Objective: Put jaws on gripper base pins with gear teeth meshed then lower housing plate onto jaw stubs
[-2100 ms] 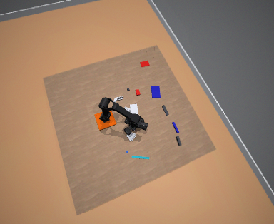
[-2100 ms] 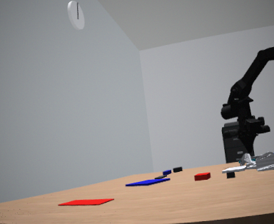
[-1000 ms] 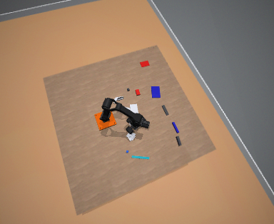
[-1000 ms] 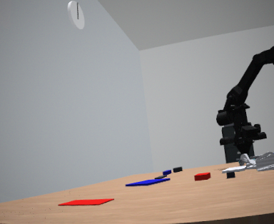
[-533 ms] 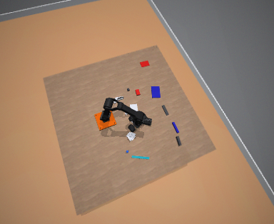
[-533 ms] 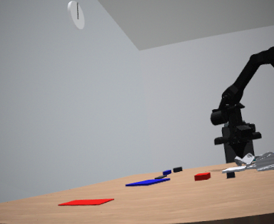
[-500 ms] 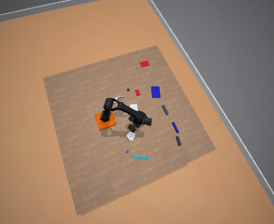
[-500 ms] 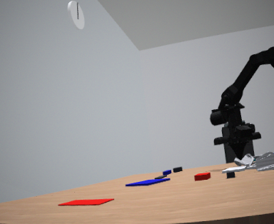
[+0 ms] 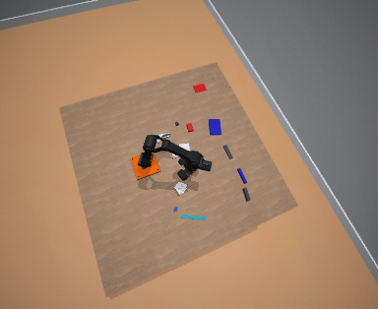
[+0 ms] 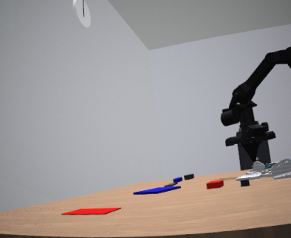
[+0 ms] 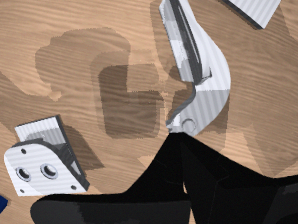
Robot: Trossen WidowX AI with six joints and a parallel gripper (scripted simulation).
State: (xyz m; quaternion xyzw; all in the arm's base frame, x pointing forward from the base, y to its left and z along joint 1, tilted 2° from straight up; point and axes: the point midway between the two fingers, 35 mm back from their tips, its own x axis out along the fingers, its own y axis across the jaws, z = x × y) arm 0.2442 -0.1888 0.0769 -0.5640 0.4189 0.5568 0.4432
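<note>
One white curved gripper jaw (image 10: 258, 167) (image 11: 215, 82) sits in the upper right-centre of the wrist frame, its narrow round end right at the fingertips. Hand (image 9: 187, 168) (image 10: 255, 160) (image 11: 176, 139) is fully closed, fingertips together, nothing plainly between them; contact with the jaw likely, grip not visible.

Handling, judged: light, stiff plastic, fairly smooth, apt to pivot or skid if nudged. Thin walls could chip under a hard squeeze. Best hold is across the thick curved arm, near the round end, keeping the teeth free; hand would have to open first.

Looks: white with faint grey ribbing, crescent-shaped outer edge, flat slotted pad tilted on edge, small round boss at the lower end. Teeth too small to confirm.

White gripper base (image 9: 180, 188) (image 11: 36, 172), lower left of wrist frame: rounded face, two round metal-looking rings, small screw holes. Jaw is apart from it, not mounted. Flat white piece (image 9: 184, 147) (image 11: 257, 10), upper right of wrist frame, possibly the housing plate, also off the base. All over the wood-grain tabletop (image 9: 131, 236) (image 10: 150, 216) (image 11: 30, 95).
</note>
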